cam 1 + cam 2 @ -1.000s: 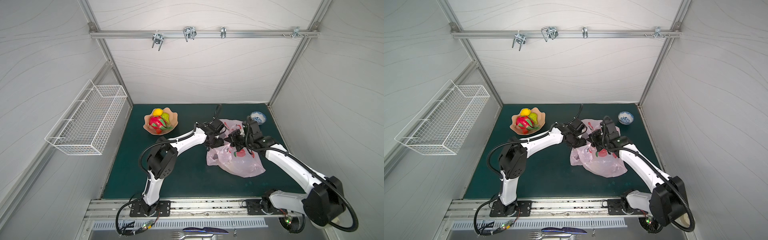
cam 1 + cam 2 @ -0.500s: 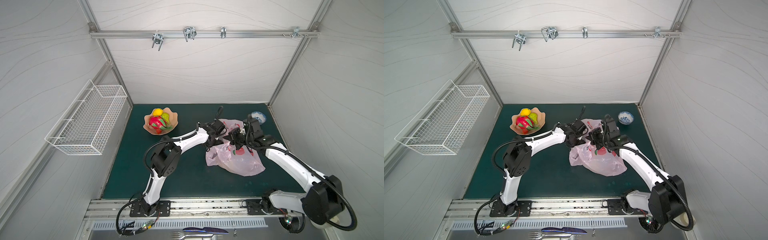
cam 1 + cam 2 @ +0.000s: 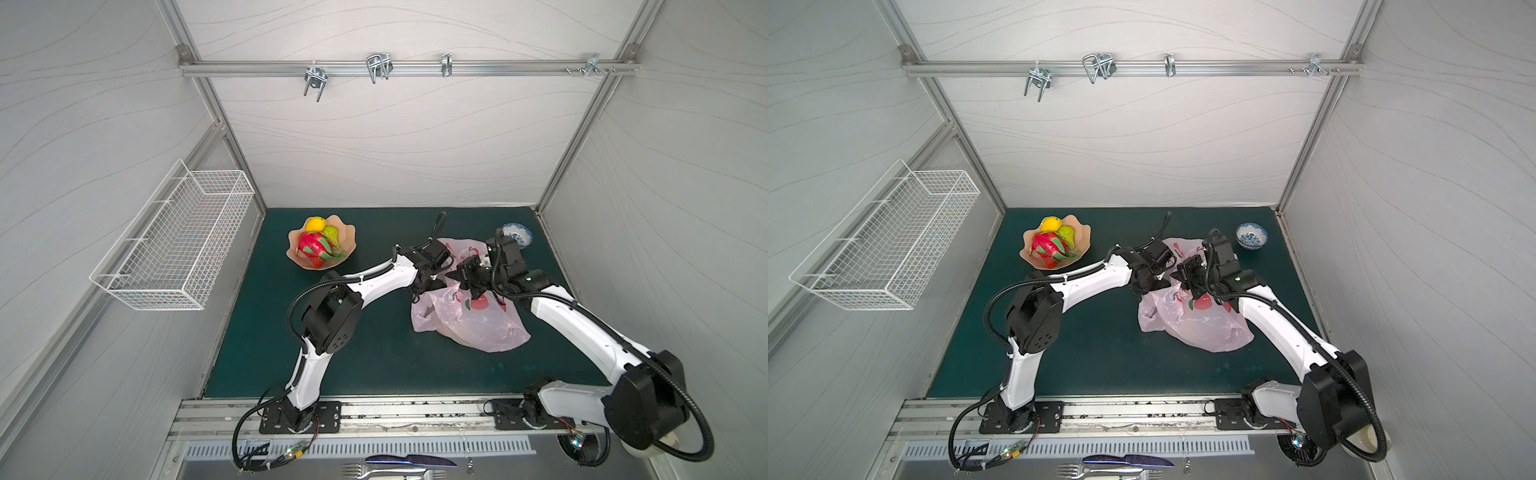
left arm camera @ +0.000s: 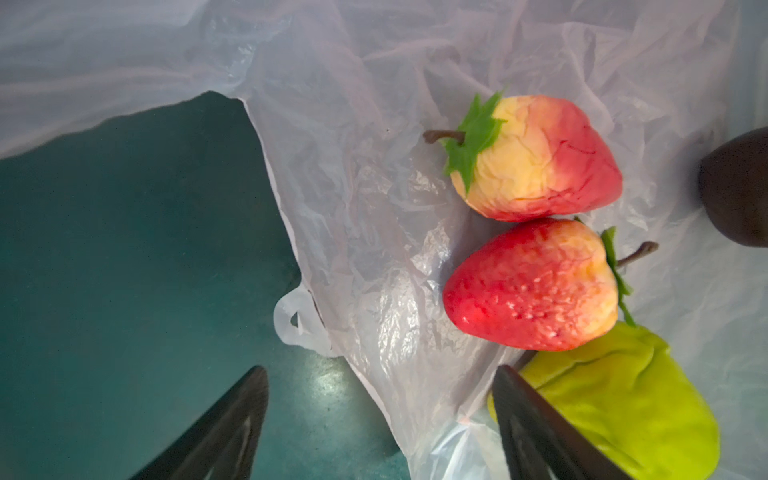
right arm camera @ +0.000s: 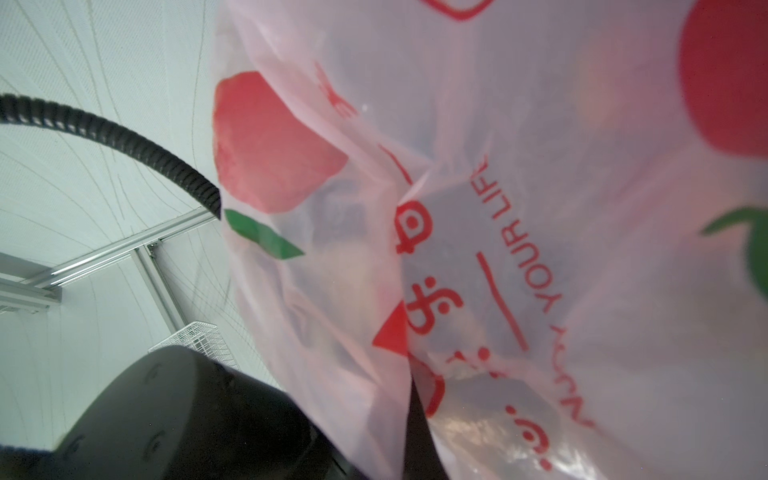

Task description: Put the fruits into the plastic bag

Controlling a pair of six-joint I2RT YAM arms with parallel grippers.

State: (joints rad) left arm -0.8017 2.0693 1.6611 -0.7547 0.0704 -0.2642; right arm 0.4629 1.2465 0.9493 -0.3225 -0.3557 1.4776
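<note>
The pale-pink plastic bag lies right of the table's middle. My right gripper is shut on its upper film and holds the mouth up. My left gripper stands open at that mouth, one finger over the mat and one inside, holding nothing. Inside the bag lie two red-yellow strawberries, a yellow-green pear and a dark round fruit. At the back left the peach dish holds a lemon, a dragon fruit, a pear and a red piece.
A small blue-and-white bowl stands at the back right, close behind my right arm. A white wire basket hangs on the left wall. A rail with metal hooks crosses the back wall. Cutlery lies below the table's front edge.
My left arm's elbow has swung slightly right while its open gripper stays at the bag's mouth. The bag's film has shifted a little. The right gripper keeps its hold.
</note>
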